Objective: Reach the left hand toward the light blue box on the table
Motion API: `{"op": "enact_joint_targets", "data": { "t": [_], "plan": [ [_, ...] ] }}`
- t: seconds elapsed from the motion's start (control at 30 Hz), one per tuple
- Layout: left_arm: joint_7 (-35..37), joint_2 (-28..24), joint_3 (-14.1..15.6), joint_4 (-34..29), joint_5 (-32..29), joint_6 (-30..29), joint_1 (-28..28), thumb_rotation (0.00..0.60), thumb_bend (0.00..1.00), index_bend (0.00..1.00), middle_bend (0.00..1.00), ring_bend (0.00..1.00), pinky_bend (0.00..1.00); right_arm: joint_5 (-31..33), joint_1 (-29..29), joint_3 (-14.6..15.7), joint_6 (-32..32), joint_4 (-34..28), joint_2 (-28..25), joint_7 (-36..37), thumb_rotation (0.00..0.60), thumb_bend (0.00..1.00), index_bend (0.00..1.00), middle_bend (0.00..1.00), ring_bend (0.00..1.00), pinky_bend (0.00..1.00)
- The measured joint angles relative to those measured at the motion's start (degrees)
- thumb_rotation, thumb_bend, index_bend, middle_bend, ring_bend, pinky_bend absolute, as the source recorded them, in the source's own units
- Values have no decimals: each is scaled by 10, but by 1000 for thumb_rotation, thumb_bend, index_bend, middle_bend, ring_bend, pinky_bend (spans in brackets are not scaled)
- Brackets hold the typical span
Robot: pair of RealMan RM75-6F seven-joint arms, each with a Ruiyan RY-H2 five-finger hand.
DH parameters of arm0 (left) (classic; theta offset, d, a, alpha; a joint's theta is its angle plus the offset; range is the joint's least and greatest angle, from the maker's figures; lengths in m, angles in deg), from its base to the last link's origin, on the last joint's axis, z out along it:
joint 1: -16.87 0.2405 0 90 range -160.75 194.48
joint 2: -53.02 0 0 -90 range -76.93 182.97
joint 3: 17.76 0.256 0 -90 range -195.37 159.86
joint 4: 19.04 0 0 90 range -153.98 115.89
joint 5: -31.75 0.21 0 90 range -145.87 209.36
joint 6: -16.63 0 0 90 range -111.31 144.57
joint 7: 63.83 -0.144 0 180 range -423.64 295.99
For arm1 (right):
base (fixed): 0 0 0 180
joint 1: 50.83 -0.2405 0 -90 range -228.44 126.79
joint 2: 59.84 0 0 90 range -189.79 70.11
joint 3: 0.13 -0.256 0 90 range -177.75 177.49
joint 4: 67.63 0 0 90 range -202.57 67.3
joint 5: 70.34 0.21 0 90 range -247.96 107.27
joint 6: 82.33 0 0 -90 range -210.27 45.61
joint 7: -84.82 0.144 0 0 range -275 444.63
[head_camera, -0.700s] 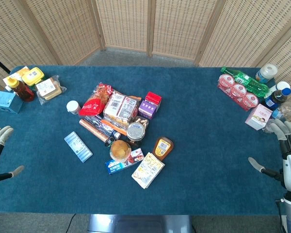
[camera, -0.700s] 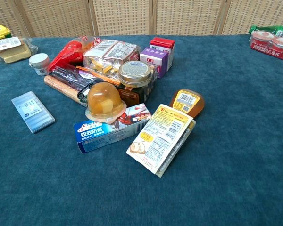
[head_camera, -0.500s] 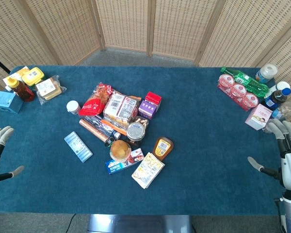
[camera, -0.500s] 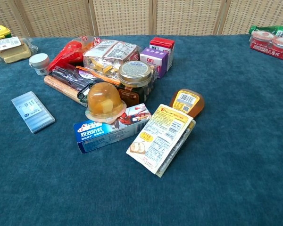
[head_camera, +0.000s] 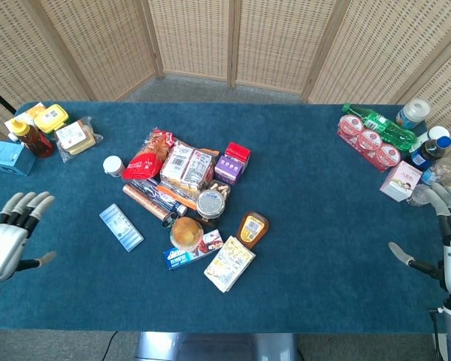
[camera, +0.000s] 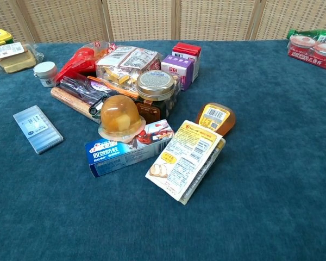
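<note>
The light blue box [head_camera: 121, 227] is flat and lies on the blue table left of the central pile; in the chest view the box [camera: 37, 129] sits at the left. My left hand [head_camera: 11, 237] hovers at the table's left edge, well left of the box and apart from it, fingers spread and holding nothing. At the right edge, my right hand [head_camera: 445, 233] is open too, with its thumb out. Neither hand shows in the chest view.
A pile of snacks fills the middle: red bag [head_camera: 146, 158], jar [head_camera: 209, 203], jelly cup [head_camera: 186, 233], blue carton [head_camera: 192, 252]. A teal box [head_camera: 10, 157] and a sauce bottle [head_camera: 31, 138] stand at the far left. Bottles and a pink box [head_camera: 401, 180] crowd the right edge.
My left hand has moved right and inward over the table's left edge, closer to the light blue box. The right hand has drifted slightly right.
</note>
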Motion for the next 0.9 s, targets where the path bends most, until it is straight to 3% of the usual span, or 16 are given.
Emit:
{"op": "enact_joint_targets", "data": {
  "t": [0.2,0.53,0.9],
  "plan": [
    [-40,-4,3,0,-9,92,-48,600,151,37,0,0,0,1,1,-2,-2,-1,-2,3,600,0,96,0,0,0],
    [-172,-1,6,-23,-36,215,-119,600,152,34,0,0,1,4,3,-6,-6,-4,-5,9,600,0,96,0,0,0],
    [-298,43,-1,-46,-101,294,-177,600,151,30,0,0,43,8,6,-8,-7,-6,-9,22,600,0,95,0,0,0]
  ]
}}
